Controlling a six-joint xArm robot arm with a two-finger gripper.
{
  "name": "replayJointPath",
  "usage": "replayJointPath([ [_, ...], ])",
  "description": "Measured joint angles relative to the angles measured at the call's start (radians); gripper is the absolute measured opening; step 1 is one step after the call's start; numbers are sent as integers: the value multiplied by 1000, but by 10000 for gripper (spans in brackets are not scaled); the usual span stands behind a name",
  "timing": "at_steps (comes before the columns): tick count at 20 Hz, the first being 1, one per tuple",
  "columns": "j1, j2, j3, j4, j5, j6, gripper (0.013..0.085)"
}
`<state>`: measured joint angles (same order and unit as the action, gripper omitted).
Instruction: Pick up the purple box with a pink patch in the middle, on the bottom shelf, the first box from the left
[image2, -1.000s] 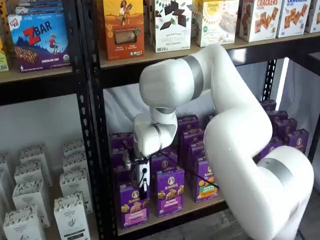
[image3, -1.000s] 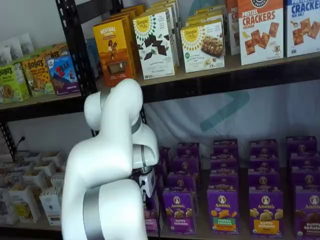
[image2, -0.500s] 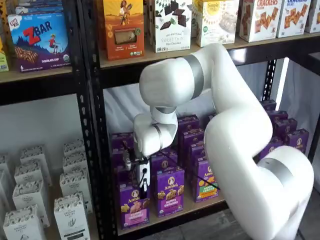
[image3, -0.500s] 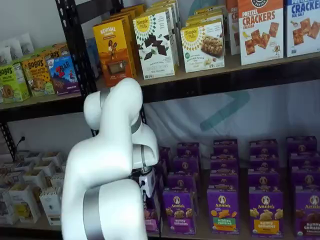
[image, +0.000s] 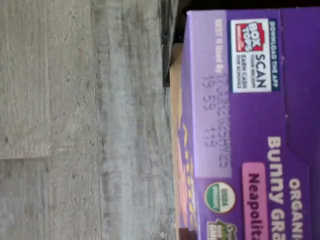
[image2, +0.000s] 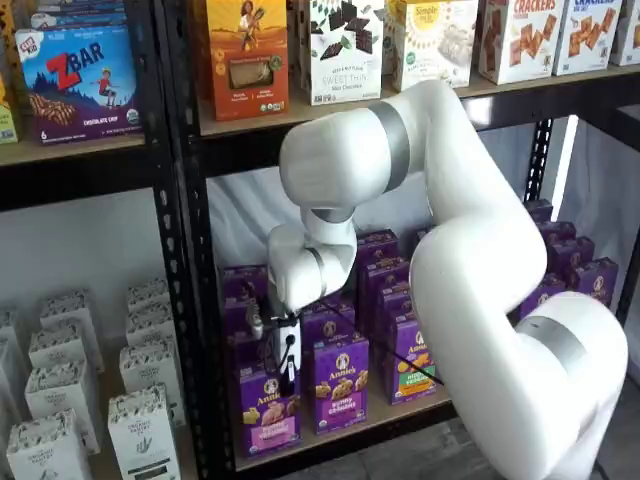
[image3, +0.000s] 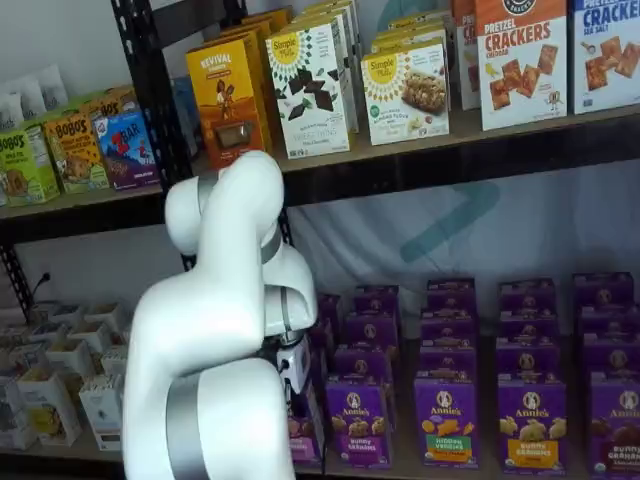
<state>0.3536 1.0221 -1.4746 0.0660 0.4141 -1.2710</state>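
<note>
the purple box (image2: 266, 413) stands upright at the front edge of the bottom shelf (image2: 395, 413), with a black upright (image2: 190, 330) just beside it on one side and a second purple carton (image2: 338, 384) just beside it on the other; the gripper (image2: 287, 378) comes down onto the top of the purple box, and its black fingers are together, clamped on the upper edge of this box as far as a shelf view shows; in the wrist view the top face of the purple box (image: 235, 125) fills much of the picture, very near to the camera, with a pink label and the grey floor (image: 80, 120) beyond the shelf edge; so the step in hand is, i judge, the grasp itself, just made; the next move calls for a straight lift, then a pull outward from the shelf, slowly, so that the second purple carton is not dragged and the box does not knock the black upright; the box is thin card, so it may tilt in the grip.
</note>
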Motion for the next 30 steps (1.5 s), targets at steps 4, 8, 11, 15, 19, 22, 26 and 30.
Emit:
replayJointPath([
  [4,2,-17,24,3,-5,-1,330],
  [8,5,-44,58,-4,-9,7,330],
  [11,5,-96,124,-25,-26,26,330],
  [15,-4,-185,227,-39,-33,30,330],
  [19,-17,-268,312,-40,-29,19,330],
  [22,-27,-338,383,-47,-24,15,330],
  [26,-38,-417,461,-64,-21,20,330],
  [30,-51,-490,532,-81,-14,22,330],
])
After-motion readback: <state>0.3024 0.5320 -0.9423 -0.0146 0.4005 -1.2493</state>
